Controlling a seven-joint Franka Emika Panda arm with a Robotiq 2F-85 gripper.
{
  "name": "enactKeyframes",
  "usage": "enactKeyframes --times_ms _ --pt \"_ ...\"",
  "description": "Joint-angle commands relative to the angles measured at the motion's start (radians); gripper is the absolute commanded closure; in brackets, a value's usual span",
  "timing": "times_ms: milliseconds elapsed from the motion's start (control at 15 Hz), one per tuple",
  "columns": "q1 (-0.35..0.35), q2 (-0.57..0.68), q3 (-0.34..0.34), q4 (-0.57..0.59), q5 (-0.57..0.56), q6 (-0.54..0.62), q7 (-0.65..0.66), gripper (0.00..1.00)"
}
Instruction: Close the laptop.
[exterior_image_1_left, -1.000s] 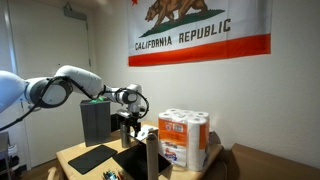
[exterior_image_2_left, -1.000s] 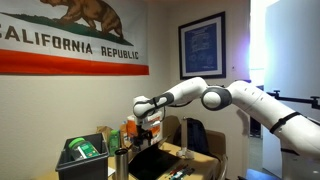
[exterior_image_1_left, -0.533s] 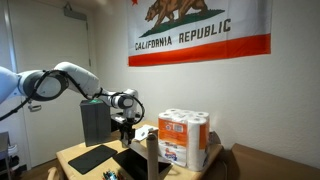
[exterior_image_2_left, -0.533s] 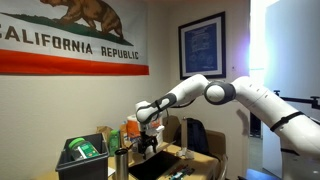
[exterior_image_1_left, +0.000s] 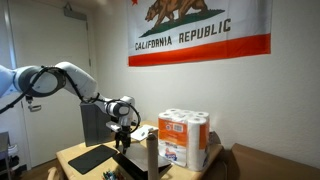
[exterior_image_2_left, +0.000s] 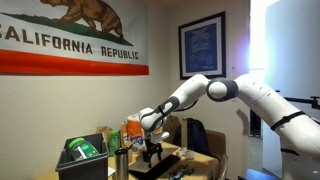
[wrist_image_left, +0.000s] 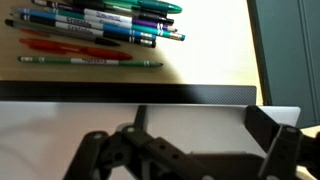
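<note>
Thin, stiff and hinged, the laptop (exterior_image_1_left: 133, 163) likely needs only a gentle push at its lid's top edge, where the gripper (exterior_image_1_left: 122, 140) hangs, jaws apart.

Light wooden surface (wrist_image_left: 215, 60), loose cluster of coloured pens (wrist_image_left: 95, 30) lying side by side on it, flat black mat (exterior_image_1_left: 92, 157) near one corner, tall dark grey box (exterior_image_1_left: 94, 120) standing behind the mat, laptop (exterior_image_1_left: 130, 165) just beside the mat, paper-towel pack (exterior_image_1_left: 184, 138) upright beyond the laptop
</note>
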Motion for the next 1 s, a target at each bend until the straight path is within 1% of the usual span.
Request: enactKeyframes --times_ms 0,600,933 --pt "0.005 -0.046 0.005 -0.098 0.007 0.054 0.019 0.0" --pt "0.015 -0.023 0.008 -0.184 0.008 0.241 0.02 0.0" --pt "0.018 -0.021 0.005 -0.235 0.007 0.31 0.025 0.0"
